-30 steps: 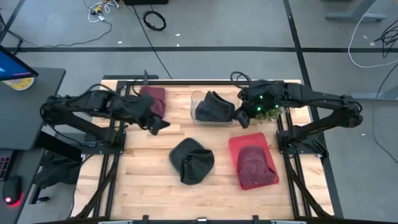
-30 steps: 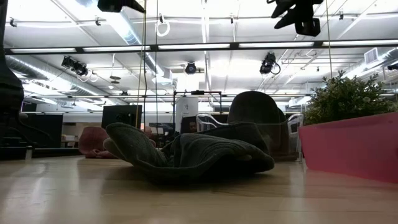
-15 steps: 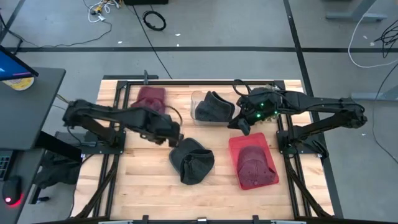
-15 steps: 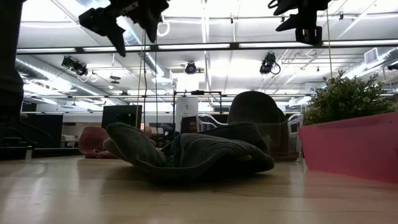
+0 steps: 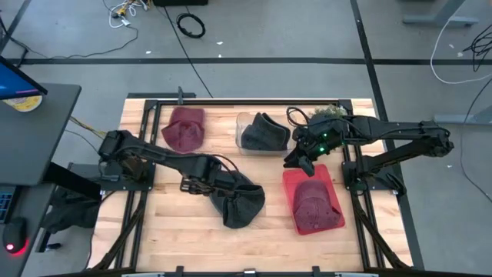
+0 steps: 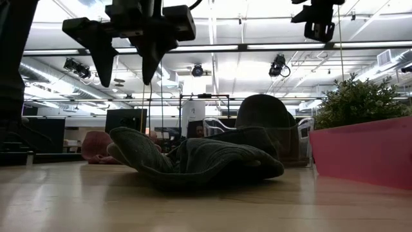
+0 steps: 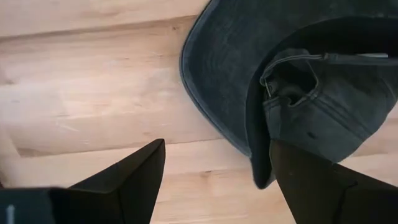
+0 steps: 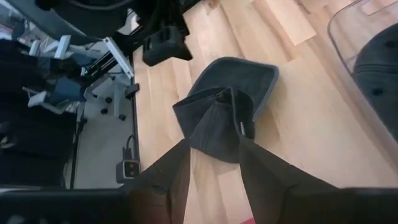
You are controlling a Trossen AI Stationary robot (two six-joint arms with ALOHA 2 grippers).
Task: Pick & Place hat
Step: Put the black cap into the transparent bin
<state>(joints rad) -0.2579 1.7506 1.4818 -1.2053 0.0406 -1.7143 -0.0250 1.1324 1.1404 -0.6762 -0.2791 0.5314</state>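
Observation:
A dark grey cap lies crumpled on the middle of the wooden table; it also shows in the low view, the left wrist view and the right wrist view. My left gripper is open and hangs above the table just left of the cap, its fingers pointing down. My right gripper is open and empty, high up between the clear bin and the red bin.
A maroon hat lies at the far left. A clear bin at the far middle holds a dark hat. A red bin on the right holds a maroon cap. A green plant stands at the far right.
My left gripper has gone from beside the maroon hat at the far left toward the table's right and near edges, down to the grey cap's left side. My right gripper has gone a little toward the near edge. The cap has not moved.

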